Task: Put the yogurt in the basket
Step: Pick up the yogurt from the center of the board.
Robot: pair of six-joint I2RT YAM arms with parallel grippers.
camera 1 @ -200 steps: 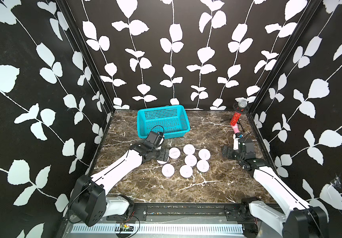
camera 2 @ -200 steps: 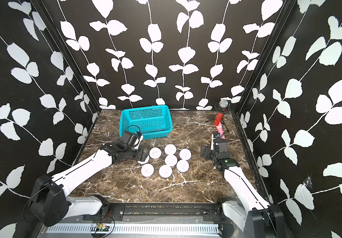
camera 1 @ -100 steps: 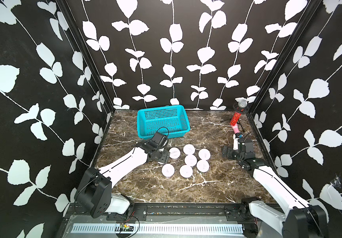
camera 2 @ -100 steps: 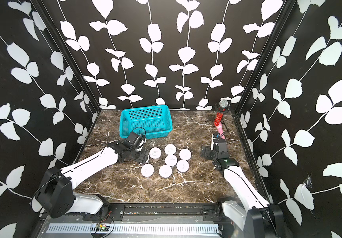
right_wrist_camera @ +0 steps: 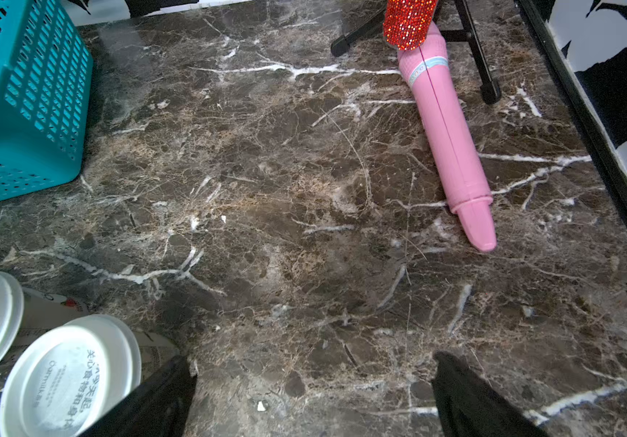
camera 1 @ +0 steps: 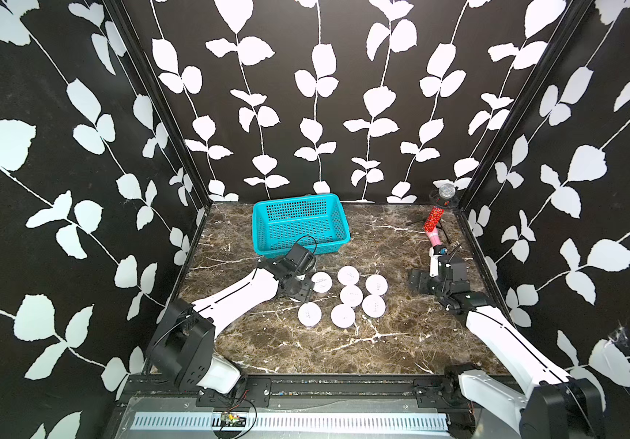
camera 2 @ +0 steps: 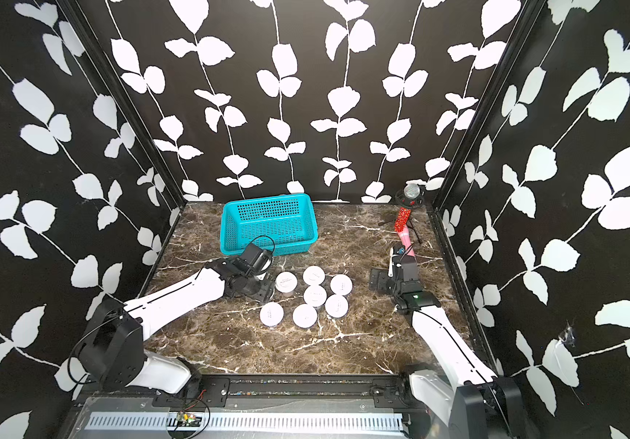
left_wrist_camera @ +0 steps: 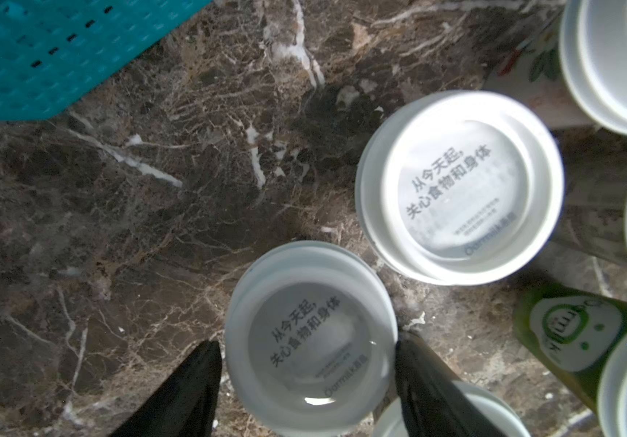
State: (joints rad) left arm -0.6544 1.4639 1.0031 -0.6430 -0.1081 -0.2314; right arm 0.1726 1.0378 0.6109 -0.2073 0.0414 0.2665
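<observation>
Seven small round yogurt cups [camera 1: 351, 295] with flat white printed lids stood upright in a close cluster at the middle of the table in both top views; an eighth cup [left_wrist_camera: 310, 340] sat at the cluster's edge on the left arm's side, hidden there under the left gripper [camera 1: 298, 290] and plain only in the left wrist view. That gripper straddled the eighth cup from above, its black fingers [left_wrist_camera: 417, 378] on either side of the lid; one finger lay against the lid's rim, the other stood just beside it with a sliver of marble between, so I judged the jaws set barely wider than the cup and not clamped. An outer cup was a sensible first pick, since a finger could pass on each side without nudging its neighbours. The turquoise rectangular plastic basket [camera 1: 298, 213] with perforated sides sat behind the cluster toward the back wall, near but not touching; it held no cup, so none of the task was done. The right gripper [right_wrist_camera: 313, 361] hung spread wide over bare marble beside the cluster, holding nothing; probably it was kept aside so the arms would not cross.

The dark brown marble-patterned tabletop [camera 1: 381, 342] was veined in white; black walls [camera 1: 77, 152] printed with white leafy vines closed it in on three sides; in the far right corner a pink plastic toy microphone [camera 1: 434, 232] with a red glittered band leaned by a small black tripod, well apart from cups and basket.
</observation>
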